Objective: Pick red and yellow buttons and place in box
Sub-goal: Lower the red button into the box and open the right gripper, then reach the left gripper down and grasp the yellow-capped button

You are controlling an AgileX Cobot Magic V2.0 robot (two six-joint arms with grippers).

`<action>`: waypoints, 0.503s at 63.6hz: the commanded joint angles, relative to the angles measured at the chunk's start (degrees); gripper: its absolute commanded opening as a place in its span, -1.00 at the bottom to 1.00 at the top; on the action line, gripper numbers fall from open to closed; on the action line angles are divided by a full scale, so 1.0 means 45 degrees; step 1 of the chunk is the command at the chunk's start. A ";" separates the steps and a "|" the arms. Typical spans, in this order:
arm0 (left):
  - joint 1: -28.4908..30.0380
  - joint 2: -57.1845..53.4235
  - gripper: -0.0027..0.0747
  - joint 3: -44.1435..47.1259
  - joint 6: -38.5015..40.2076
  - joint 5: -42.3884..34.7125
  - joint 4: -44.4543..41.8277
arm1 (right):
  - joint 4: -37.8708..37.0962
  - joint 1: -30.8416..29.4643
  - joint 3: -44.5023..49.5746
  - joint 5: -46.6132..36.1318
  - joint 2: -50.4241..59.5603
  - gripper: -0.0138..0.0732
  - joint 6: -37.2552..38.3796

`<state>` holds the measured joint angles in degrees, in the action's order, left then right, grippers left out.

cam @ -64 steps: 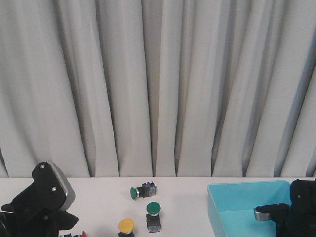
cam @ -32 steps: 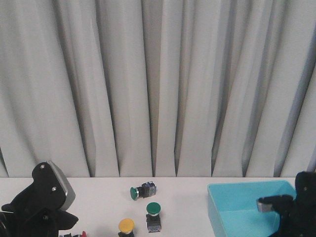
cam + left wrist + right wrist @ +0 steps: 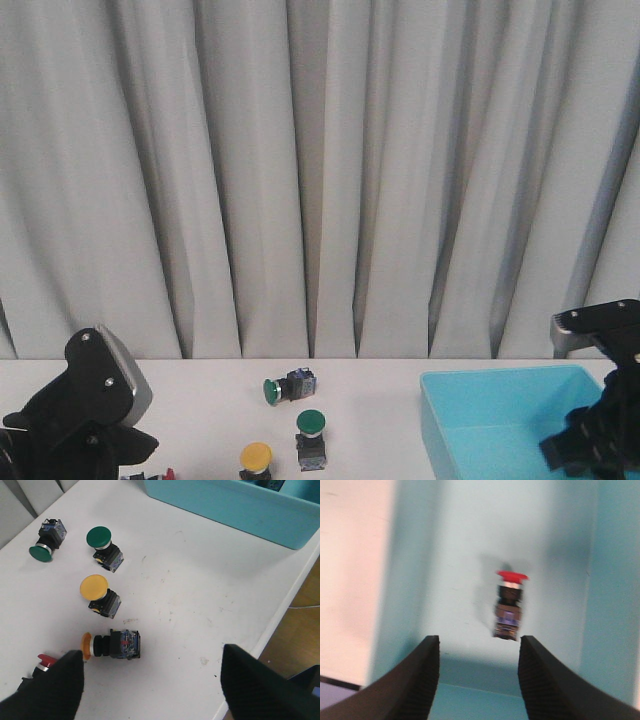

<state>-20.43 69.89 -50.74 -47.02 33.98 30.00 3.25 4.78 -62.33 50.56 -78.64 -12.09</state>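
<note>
A red button [image 3: 510, 605] lies inside the cyan box [image 3: 455, 555], just beyond my open, empty right gripper [image 3: 479, 645], which hovers above the box floor. An upright yellow button [image 3: 98, 592] stands on the white table; it also shows in the front view [image 3: 256, 458]. A second yellow-capped button [image 3: 113, 644] lies on its side near my open, empty left gripper [image 3: 150, 685]. Another red button [image 3: 44, 660] is partly hidden behind the left finger [image 3: 50, 690]. The box [image 3: 500, 415] sits at the table's right, and shows far from the left gripper in its wrist view [image 3: 235, 505].
Two green buttons stand behind the yellow ones, one on its side [image 3: 284, 387] and one upright [image 3: 311, 436]; they also show in the left wrist view [image 3: 47, 542] [image 3: 103, 545]. The table's near edge [image 3: 280, 620] runs beside the left gripper. A grey curtain hangs behind.
My right arm has risen from low inside the box to well above it, leaving the red button on the box floor. The left arm has not moved.
</note>
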 commanded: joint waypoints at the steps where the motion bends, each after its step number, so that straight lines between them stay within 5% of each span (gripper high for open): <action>1: -0.0007 -0.0255 0.51 -0.0334 0.0134 -0.0635 0.0299 | 0.0101 0.1009 0.0910 -0.1328 0.1734 0.13 0.0112; 18: -0.0007 -0.0239 0.51 -0.0334 0.0225 -0.0722 0.0299 | -0.0004 0.3343 0.4421 -0.3590 0.4642 0.13 0.1588; 32: -0.0007 0.0864 0.51 -0.0482 0.1452 -0.1552 0.0284 | 0.0010 0.3710 0.5486 -0.4340 0.5899 0.13 0.1410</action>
<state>-20.43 72.61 -50.74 -42.41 31.61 30.00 3.57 21.34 -36.79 35.40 -54.27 -5.36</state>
